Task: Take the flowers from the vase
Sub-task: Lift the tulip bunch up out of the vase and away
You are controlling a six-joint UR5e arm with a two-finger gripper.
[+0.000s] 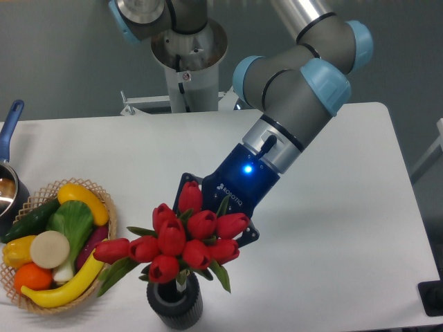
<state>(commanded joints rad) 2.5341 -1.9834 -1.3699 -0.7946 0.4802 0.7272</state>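
The flowers [178,238], a bunch of red tulip buds with green leaves, hang just above the vase [174,304], a small dark ribbed cylinder at the table's front edge. Their stems still reach down into its mouth. My gripper [208,221] comes in from the upper right behind the bunch. Its fingers are shut on the flowers and mostly hidden by the buds and leaves. A blue light glows on the gripper body.
A wicker basket [109,207] of fruit and vegetables sits at the left, close to the flowers' leftmost bud. A blue-handled pot [10,138] stands at the far left edge. The arm's base column [185,62] rises behind the table.
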